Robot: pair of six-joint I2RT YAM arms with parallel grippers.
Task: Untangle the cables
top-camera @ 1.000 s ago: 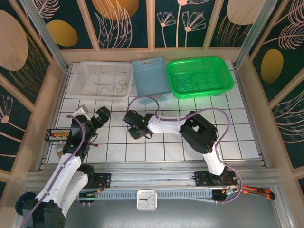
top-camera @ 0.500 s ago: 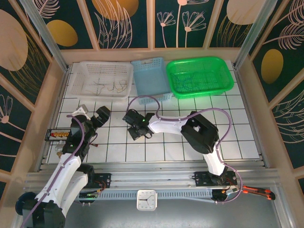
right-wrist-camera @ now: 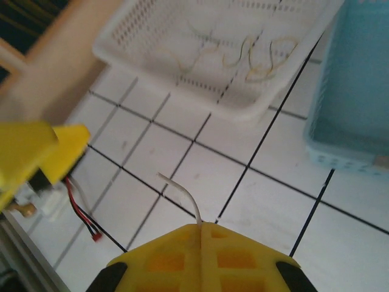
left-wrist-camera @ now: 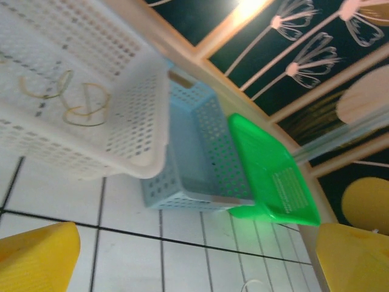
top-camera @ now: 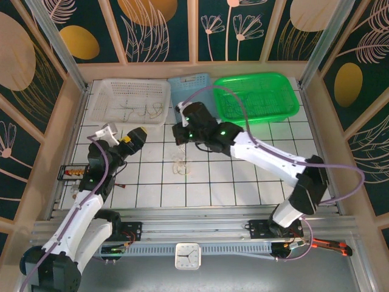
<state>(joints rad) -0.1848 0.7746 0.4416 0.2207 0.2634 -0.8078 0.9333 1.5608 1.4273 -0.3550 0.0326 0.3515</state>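
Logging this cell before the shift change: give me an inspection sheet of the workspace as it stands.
Surface: white tiled table, black grid lines.
Job's things: beige cables in the white basket; white cable hangs from the right gripper toward the table.
Clutter: red wire and terminal strip at left edge; clock at near rail.
Grippers: left gripper open, empty; right gripper shut on the white cable.
Cables: purple arm cables run along both arms.
Surroundings: blue basket and green basket at far edge; floral wall panels.

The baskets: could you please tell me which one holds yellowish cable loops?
The white basket, leftmost: yellowish loops lie inside; none show in the blue basket or green basket.
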